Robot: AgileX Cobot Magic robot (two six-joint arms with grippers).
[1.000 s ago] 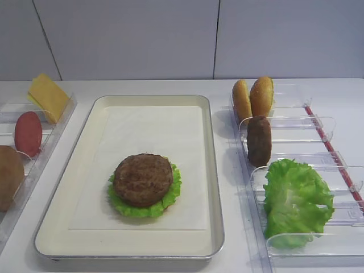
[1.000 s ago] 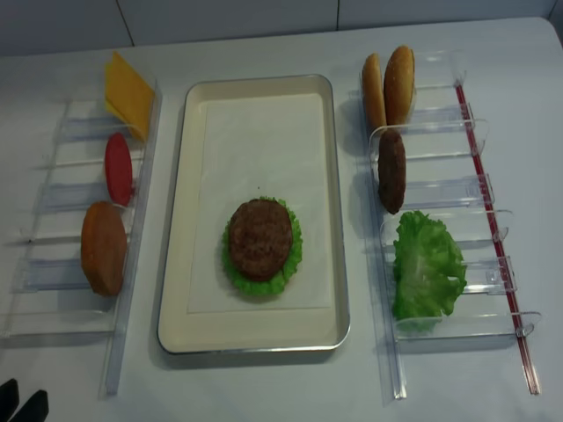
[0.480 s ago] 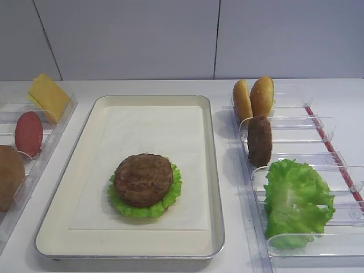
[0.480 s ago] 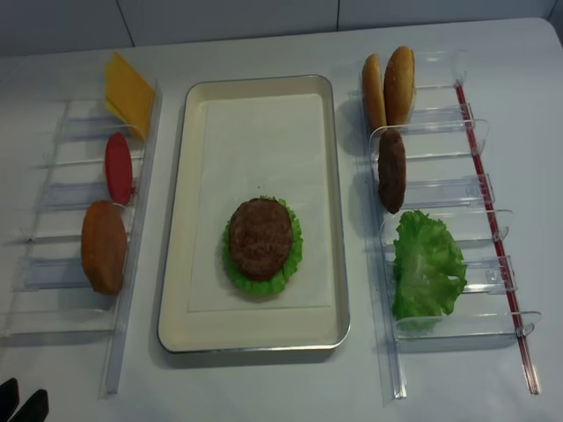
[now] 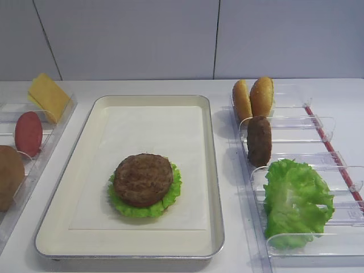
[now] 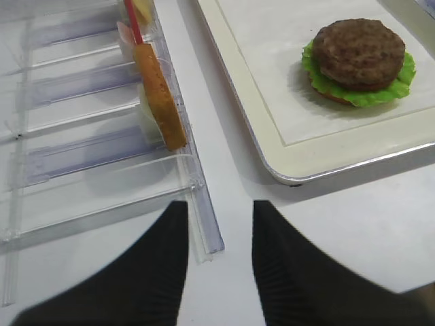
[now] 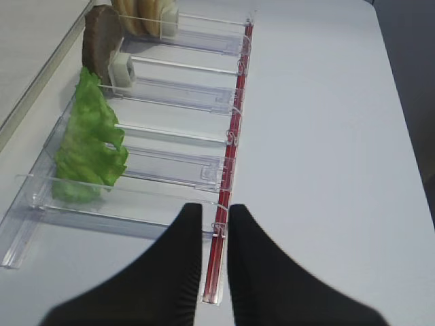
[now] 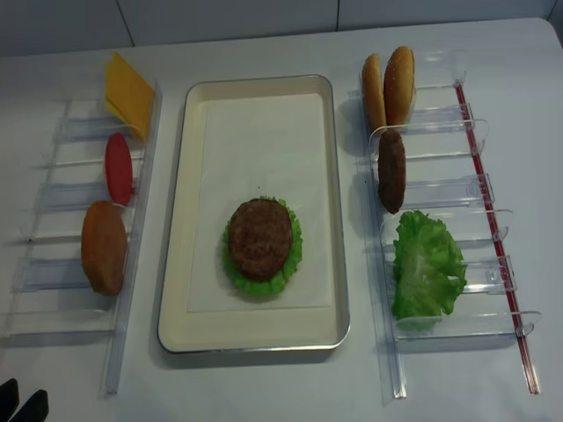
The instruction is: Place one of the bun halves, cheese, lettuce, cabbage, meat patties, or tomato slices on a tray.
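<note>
Right wrist view: lettuce (image 7: 87, 146) lies ahead-left of right gripper (image 7: 213, 224).

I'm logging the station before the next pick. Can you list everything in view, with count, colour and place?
tray: one, cream-white with paper liner, centre of table.
stack on the tray: one brown meat patty on green lettuce.
bun halves: two, golden-tan, upright in the far slot of the right rack.
spare patty: one, dark brown, on edge in the right rack.
loose lettuce: green, near end of the right rack.
cheese: one yellow slice, far end of the left rack.
tomato slice: one, red, left rack.
breaded patty: one, tan-brown, left rack.
left gripper: black, open, empty.
right gripper: black, nearly closed, empty.
</note>
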